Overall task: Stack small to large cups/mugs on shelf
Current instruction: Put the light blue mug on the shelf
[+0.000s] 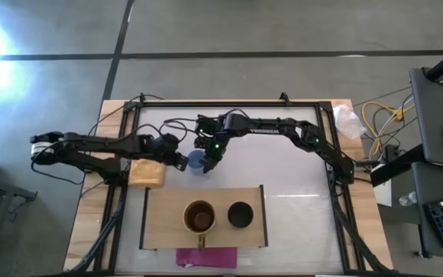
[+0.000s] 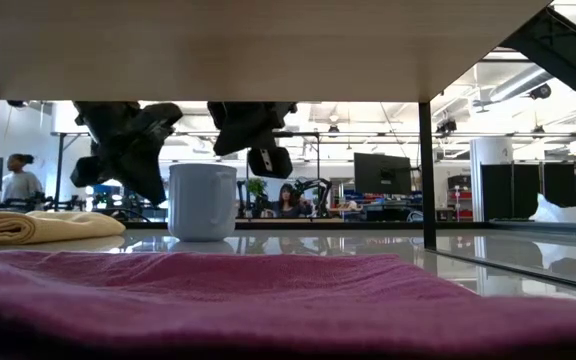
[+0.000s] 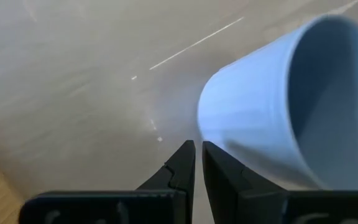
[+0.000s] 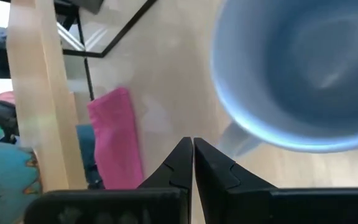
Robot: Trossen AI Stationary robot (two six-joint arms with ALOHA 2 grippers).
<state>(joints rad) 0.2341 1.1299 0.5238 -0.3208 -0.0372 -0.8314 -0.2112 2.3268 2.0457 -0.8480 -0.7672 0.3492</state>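
Note:
The pale blue mug [image 1: 196, 161] stands upright on its base on the table behind the shelf [image 1: 160, 231]; it also shows in the low view [image 2: 202, 200]. My left gripper [image 1: 180, 161] is shut, close at the mug's left side [image 3: 241, 124]. My right gripper [image 1: 208, 158] is shut, close at the mug's right side, above the table, by the mug's handle [image 4: 238, 140]. The brown mug [image 1: 199, 218] and the black cup [image 1: 240, 215] stand side by side on the shelf. My left gripper's shut fingertips [image 3: 211, 152] lie right beside the blue mug's outer wall; whether they touch it, I cannot tell. My right gripper's shut fingertips [image 4: 202, 154] lie right beside the mug's handle [image 4: 232, 142]; whether they touch it, I cannot tell.
A folded yellow cloth [image 1: 148, 171] lies left of the blue mug, under my left arm. A magenta strip [image 1: 206, 256] lies at the shelf's near edge. The table's dark frame rails [image 1: 129, 138] run along the left, far and right sides.

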